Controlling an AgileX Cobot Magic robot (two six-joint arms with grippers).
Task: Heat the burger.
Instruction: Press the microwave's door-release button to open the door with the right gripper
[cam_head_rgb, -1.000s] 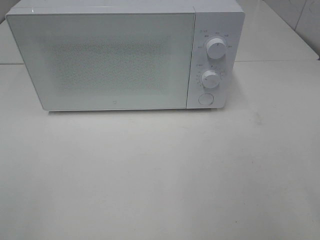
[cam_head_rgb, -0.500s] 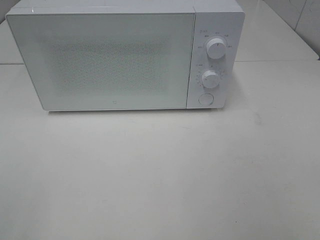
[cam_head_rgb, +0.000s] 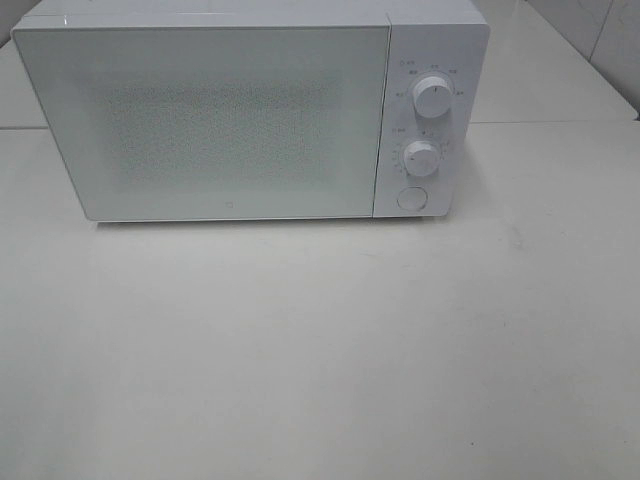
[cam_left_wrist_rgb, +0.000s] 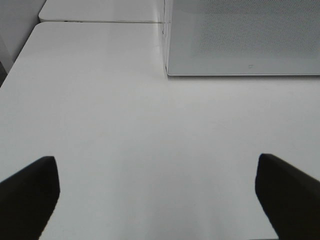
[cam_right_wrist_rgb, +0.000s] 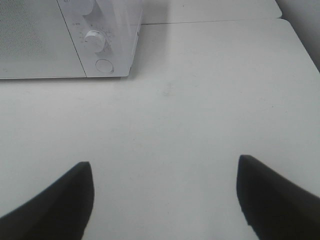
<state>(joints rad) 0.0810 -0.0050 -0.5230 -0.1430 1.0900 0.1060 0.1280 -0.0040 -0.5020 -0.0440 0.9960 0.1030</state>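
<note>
Microwave (cam_head_rgb: 230, 120) closed, left hand (cam_left_wrist_rgb: 156, 162), right hand (cam_right_wrist_rgb: 165, 164) spread

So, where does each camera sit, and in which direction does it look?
Exterior high: mounted high, looking down at the closed microwave on the white table; no robot part shows.
Left wrist: on the left arm, low over the table, facing the microwave's door; the open left hand shows.
Right wrist: on the right arm, facing the microwave's knob panel; the open right hand shows.
Shared: all three see the microwave and table.
</note>
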